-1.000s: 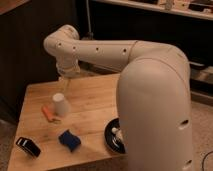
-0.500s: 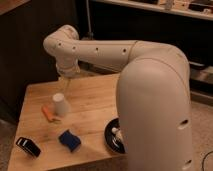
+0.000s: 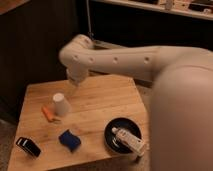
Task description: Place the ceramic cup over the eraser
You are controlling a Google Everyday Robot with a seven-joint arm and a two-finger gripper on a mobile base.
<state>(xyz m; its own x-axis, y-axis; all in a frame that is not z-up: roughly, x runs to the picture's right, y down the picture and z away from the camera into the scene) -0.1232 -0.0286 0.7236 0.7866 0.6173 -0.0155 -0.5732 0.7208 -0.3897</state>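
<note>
Wooden surface (image 3: 102, 97) carries the ceramic cup (image 3: 60, 103) toward its left side, an orange piece (image 3: 48, 113) just beside it on the left, and the eraser (image 3: 28, 146) well apart at the near left corner. Just beyond the cup hangs the gripper (image 3: 75, 84), fingers open and holding nothing. A blue pad (image 3: 69, 140) and a black bowl (image 3: 111, 129) lie nearer.

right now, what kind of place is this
Probably an indoor lab or office test area: a wooden table set with a ceramic cup and black bowl, dark shelving behind, and a robot arm's end effector hanging above the table beside the cup.
</note>
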